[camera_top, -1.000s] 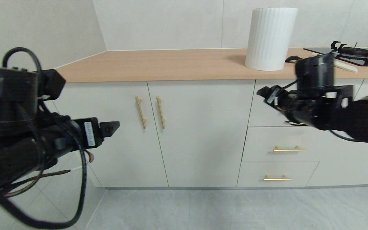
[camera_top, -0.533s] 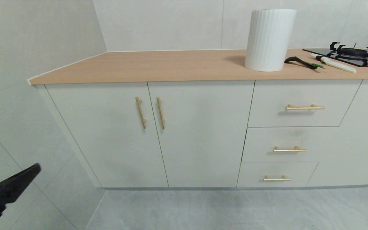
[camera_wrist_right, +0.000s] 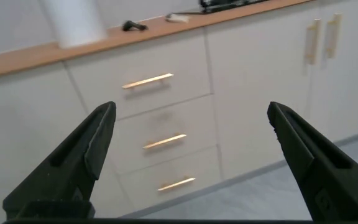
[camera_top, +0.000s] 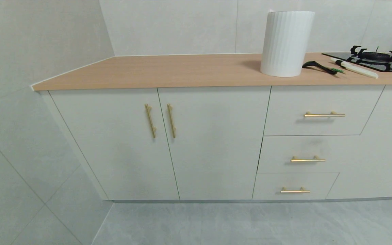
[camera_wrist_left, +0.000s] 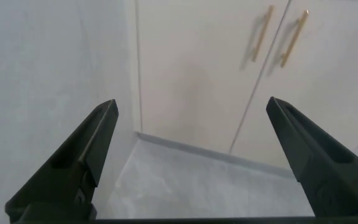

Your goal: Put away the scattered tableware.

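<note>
Well, both arms hang low in front of the cupboards. The left claw (camera_wrist_left: pixel 191 104) gapes wide with nothing between its fingers, aimed at the floor (camera_wrist_left: pixel 185 186) where the side wall meets the double doors (camera_wrist_left: pixel 191 68). The right claw (camera_wrist_right: pixel 191 107) is spread just as wide and just as bare, facing the stack of three drawers (camera_wrist_right: pixel 160 118) with gold handles.

Up on the wooden bench (camera_top: pixel 182 71) stands a tall white ribbed container (camera_top: pixel 286 42). Just beside it, on the stove's side, lies the loose tableware: a black curved utensil (camera_top: pixel 318 66) and, near that, a long white-handled utensil (camera_top: pixel 356 69) whose far end reaches the edge of the black stove (camera_top: pixel 376 58). I cannot tell whether the two utensils touch. Both lie flat, well apart from either claw. The drawers and the double doors are all shut.
</note>
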### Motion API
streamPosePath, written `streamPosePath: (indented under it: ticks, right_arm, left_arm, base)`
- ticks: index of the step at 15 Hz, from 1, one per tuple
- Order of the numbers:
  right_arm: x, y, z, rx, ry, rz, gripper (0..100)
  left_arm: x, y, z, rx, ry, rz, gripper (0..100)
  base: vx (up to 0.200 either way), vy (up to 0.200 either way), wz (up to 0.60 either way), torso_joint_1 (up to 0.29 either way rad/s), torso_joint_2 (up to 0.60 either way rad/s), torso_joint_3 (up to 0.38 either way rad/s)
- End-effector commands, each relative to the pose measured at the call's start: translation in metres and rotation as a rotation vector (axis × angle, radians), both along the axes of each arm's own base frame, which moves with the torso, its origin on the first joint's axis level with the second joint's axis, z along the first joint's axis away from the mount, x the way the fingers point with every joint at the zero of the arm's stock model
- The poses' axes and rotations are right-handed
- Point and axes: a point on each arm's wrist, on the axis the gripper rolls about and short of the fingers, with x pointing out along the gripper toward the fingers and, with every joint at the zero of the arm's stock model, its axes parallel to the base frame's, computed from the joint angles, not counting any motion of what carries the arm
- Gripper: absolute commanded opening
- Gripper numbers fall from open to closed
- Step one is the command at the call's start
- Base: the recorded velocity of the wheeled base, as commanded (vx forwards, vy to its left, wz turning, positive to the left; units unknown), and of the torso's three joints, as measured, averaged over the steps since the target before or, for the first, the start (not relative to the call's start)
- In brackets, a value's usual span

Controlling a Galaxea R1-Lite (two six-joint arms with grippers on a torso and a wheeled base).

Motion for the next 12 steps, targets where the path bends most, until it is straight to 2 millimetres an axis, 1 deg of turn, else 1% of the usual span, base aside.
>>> streamPosePath:
  ticks: [1, 2, 3, 4, 5, 6, 7, 8, 9, 10, 12]
  right_arm:
    - [-0.002, 0.000, -0.024, -0.005, -0.005, -0.044, 100]
    - [0.004, 0.000, -0.036, -0.012, 0.025, -0.053, 100]
    - [0.004, 0.000, -0.036, -0.012, 0.025, -0.053, 100]
    - [0.011, 0.000, -0.053, -0.036, 0.063, -0.052, 100]
    - [0.015, 0.000, -0.067, -0.089, 0.115, -0.056, 100]
    - [0.016, 0.000, -0.070, -0.097, 0.148, -0.042, 100]
    - [0.016, 0.000, -0.073, -0.117, 0.181, -0.022, 100]
    - [0.016, 0.001, -0.081, -0.157, 0.269, 0.007, 100]
    - [0.016, 0.001, -0.084, -0.160, 0.295, 0.032, 100]
    - [0.017, 0.000, -0.083, -0.165, 0.285, 0.076, 100]
    - [0.016, 0.000, -0.084, -0.162, 0.273, 0.096, 100]
  left_arm:
    - [-0.018, -0.003, -0.030, 0.013, -0.094, 0.059, 100]
    - [-0.015, -0.003, -0.038, 0.008, -0.068, 0.095, 100]
    - [-0.015, -0.003, -0.038, 0.008, -0.068, 0.095, 100]
    - [-0.009, -0.003, -0.053, 0.030, -0.006, 0.088, 100]
    - [-0.003, -0.004, -0.069, 0.109, 0.058, 0.051, 100]
    - [-0.001, -0.005, -0.068, 0.116, 0.020, 0.006, 100]
    - [0.000, -0.006, -0.070, 0.123, 0.009, -0.049, 100]
    - [0.001, -0.007, -0.070, 0.126, 0.004, -0.105, 100]
    - [0.001, -0.008, -0.071, 0.127, 0.010, -0.139, 100]
    - [0.001, -0.008, -0.073, 0.135, 0.024, -0.163, 100]
    - [0.001, -0.008, -0.073, 0.169, 0.029, -0.170, 100]
  base:
    - [0.000, 0.000, 0.00, 0.000, 0.00, 0.000]
    - [0.000, 0.000, 0.00, 0.000, 0.00, 0.000]
    - [0.000, 0.000, 0.00, 0.000, 0.00, 0.000]
    - [0.000, 0.000, 0.00, 0.000, 0.00, 0.000]
    - [0.000, 0.000, 0.00, 0.000, 0.00, 0.000]
    - [0.000, 0.000, 0.00, 0.000, 0.00, 0.000]
    - [0.000, 0.000, 0.00, 0.000, 0.00, 0.000]
    - [0.000, 0.000, 0.00, 0.000, 0.00, 0.000]
    - [0.000, 0.000, 0.00, 0.000, 0.00, 0.000]
    - [0.000, 0.000, 0.00, 0.000, 0.00, 0.000]
    - [0.000, 0.000, 0.00, 0.000, 0.00, 0.000]
